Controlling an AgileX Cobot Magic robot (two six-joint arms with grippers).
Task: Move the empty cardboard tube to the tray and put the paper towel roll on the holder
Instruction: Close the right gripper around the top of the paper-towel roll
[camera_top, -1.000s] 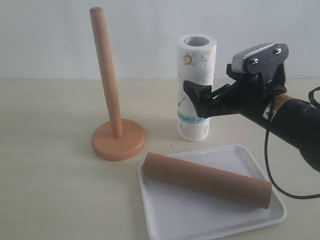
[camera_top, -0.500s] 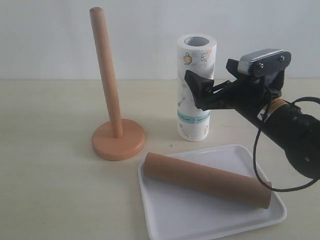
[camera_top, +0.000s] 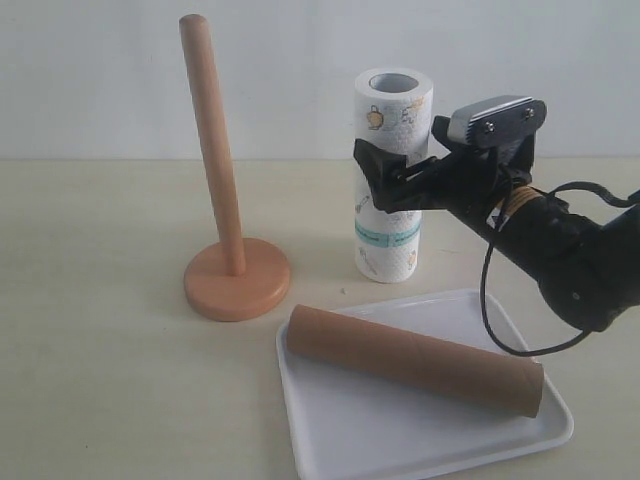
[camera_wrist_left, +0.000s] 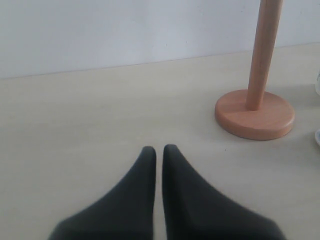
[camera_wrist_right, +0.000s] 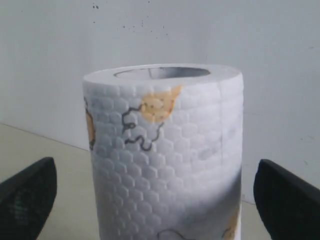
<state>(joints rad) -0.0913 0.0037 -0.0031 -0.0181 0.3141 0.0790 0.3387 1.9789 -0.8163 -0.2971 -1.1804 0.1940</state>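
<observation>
Roll (camera_top: 390, 240) stands upright on the table (camera_top: 100, 350), core hole up, between the fingers of the right claw (camera_wrist_right: 159, 200). That claw is spread wide, one finger (camera_wrist_right: 27, 192) on each side of the roll's upper half. The wrist view shows a gap between each finger and the paper, so nothing is gripped yet. The exterior view cannot confirm contact, since the far finger is hidden behind the roll.

Tube (camera_top: 415, 360) lies flat and slantwise in the tray (camera_top: 340, 440), below the right claw and nearer the camera, well apart from the fingers. One tube end sits close to the tray's rim.

Holder (camera_top: 237, 280) stands upright on the far side of the roll from the right claw's wrist. Its post is bare and its base is near the roll's foot without touching. Nothing sits between roll and holder.

Left claw (camera_wrist_left: 159, 152) has its fingers almost together with only a thin slit between them, holding nothing, well above bare table. The holder is ahead of it, well apart.
</observation>
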